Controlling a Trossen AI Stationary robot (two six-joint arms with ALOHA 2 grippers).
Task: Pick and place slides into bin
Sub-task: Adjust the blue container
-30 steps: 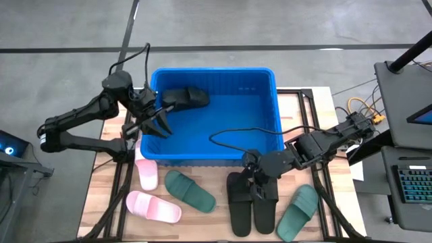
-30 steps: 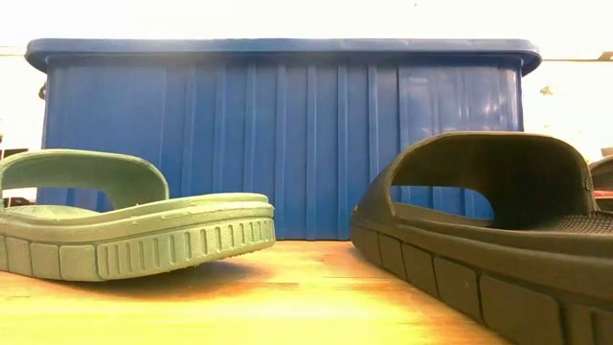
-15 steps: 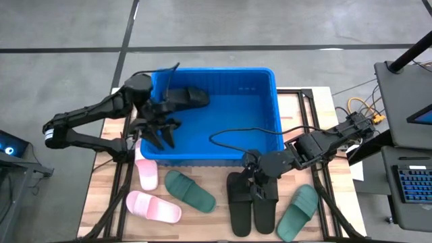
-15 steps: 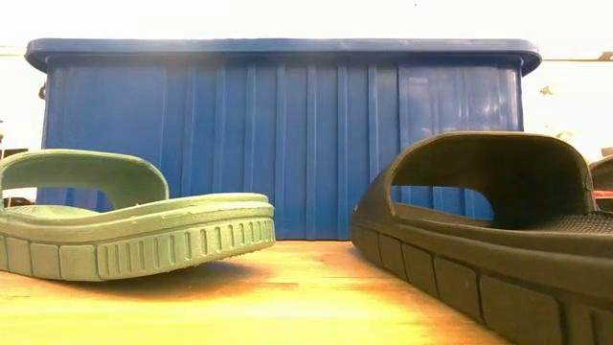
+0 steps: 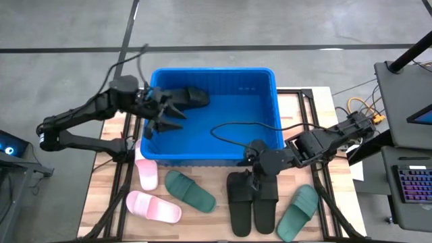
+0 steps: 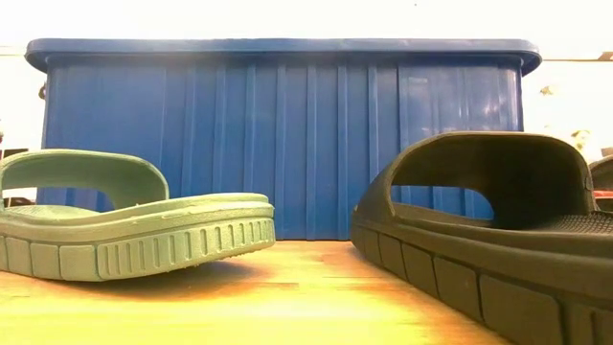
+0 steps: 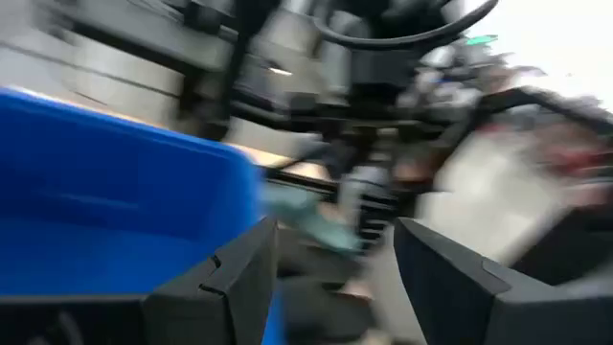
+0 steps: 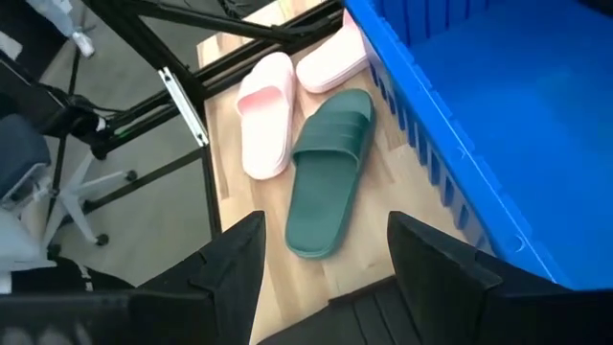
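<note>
The blue bin [image 5: 223, 135] stands mid-table; it also shows in the low view [image 6: 287, 134]. One black slide [image 5: 186, 96] lies inside at its far left corner. My left gripper [image 5: 173, 116] hovers open and empty over the bin's left part, just near of that slide. My right gripper [image 5: 254, 183] is open over the far ends of two black slides [image 5: 253, 206] that lie flat on the table in front of the bin. In the right wrist view [image 8: 326, 249] nothing sits between its fingers.
Two pink slides [image 5: 152, 204] [image 5: 146, 172] and a green slide [image 5: 190, 190] lie near the bin's front left. Another green slide [image 5: 298, 211] lies at the front right. A black cable [image 5: 236, 128] arches over the bin's right part. Black frame bars run along both table sides.
My left gripper has swung over the bin's left part, first toward the near edge, then back toward the far edge. Its open fingers have turned from pointing near to pointing right. The black slide in the bin has stayed put.
</note>
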